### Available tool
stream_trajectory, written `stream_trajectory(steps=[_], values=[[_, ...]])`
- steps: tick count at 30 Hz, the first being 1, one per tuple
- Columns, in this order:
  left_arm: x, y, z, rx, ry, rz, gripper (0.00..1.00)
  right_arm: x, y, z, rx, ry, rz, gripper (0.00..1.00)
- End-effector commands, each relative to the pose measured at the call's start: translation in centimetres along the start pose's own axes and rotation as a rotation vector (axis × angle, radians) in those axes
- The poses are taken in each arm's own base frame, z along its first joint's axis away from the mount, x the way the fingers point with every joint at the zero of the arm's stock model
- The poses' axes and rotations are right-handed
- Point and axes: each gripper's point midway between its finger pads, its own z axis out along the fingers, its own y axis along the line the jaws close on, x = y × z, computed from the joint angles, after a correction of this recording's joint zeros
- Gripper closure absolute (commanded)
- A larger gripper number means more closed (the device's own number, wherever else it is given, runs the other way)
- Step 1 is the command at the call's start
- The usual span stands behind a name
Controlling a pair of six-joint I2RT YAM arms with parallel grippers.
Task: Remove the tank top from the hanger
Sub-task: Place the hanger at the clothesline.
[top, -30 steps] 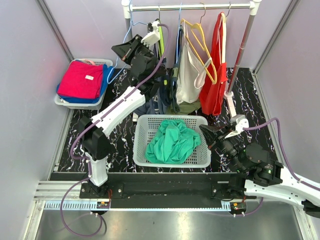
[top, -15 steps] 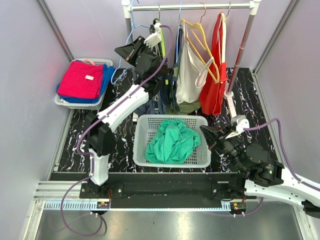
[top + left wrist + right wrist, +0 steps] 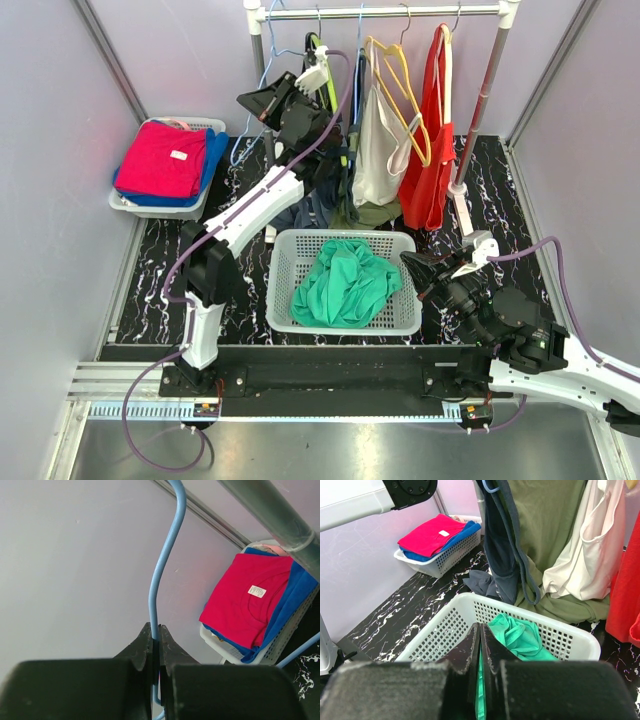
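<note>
Nothing legible here. One white tag (image 3: 257, 591) sits on the folded red shirt (image 3: 240, 612) in the white basket (image 3: 282, 642), but its print is too small to read.

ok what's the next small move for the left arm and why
Probably ease the left gripper downward to hook the blue hanger onto the rail: it's shut on the wire close by the rail, and the right gripper sits shut by the basket.

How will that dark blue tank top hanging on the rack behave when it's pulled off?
Probably floppy: the dark blue fabric tank top hangs in limp folds, so it should sag and drape when lifted. Its long, narrow strap loops dangle free and may well snag.
</note>
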Motion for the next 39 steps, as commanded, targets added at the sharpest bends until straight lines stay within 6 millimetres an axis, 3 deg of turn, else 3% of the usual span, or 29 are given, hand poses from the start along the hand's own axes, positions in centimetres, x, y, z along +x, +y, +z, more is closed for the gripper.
stream_trajectory(steps=[1, 8, 15, 33, 37, 39], values=[[-0.2, 1.4, 0.7, -0.002, 0.007, -0.076, 1.00, -1.3, 0.4, -0.1, -0.014, -0.031, 0.031, 0.94], [-1.2, 2.3, 1.5, 0.008, 0.000, -0.086, 1.00, -1.5, 0.5, -0.1, -0.019, -0.028, 0.037, 0.95], [-0.5, 0.3, 1.9, 0.017, -0.007, -0.017, 1.00, -1.7, 0.7, -0.1, -0.023, -0.026, 0.036, 0.95], [1.3, -1.9, 2.2, 0.066, -0.015, 0.064, 1.00, -2.0, 0.5, -0.5, -0.029, -0.036, 0.057, 0.96], [1.2, -1.2, 2.2, 0.064, -0.016, 0.043, 1.00, -1.9, 0.5, -0.6, -0.028, -0.035, 0.062, 0.96], [0.6, 0.2, 2.2, 0.057, -0.021, 0.005, 1.00, -1.9, 0.6, -0.6, -0.030, -0.037, 0.062, 0.96]])
